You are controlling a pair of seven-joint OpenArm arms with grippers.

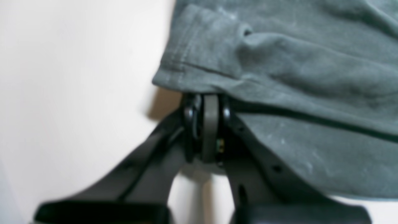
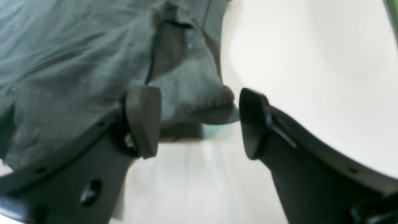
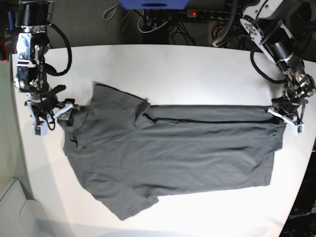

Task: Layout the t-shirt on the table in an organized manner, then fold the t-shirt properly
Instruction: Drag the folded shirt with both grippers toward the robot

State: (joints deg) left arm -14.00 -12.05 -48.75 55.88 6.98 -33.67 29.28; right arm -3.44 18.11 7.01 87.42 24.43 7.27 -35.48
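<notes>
The dark grey t-shirt lies spread across the white table, with its top strip folded over along a long crease. My left gripper is at the shirt's right end. In the left wrist view it is shut on the hemmed edge of the t-shirt. My right gripper is at the shirt's left end, near the collar side. In the right wrist view it is open, with a bunched fold of the t-shirt between its fingers, above the table.
A black cable shows over the white table. The table's rounded corners are well away from both arms. Bare white tabletop shows beside the shirt's hem in the left wrist view.
</notes>
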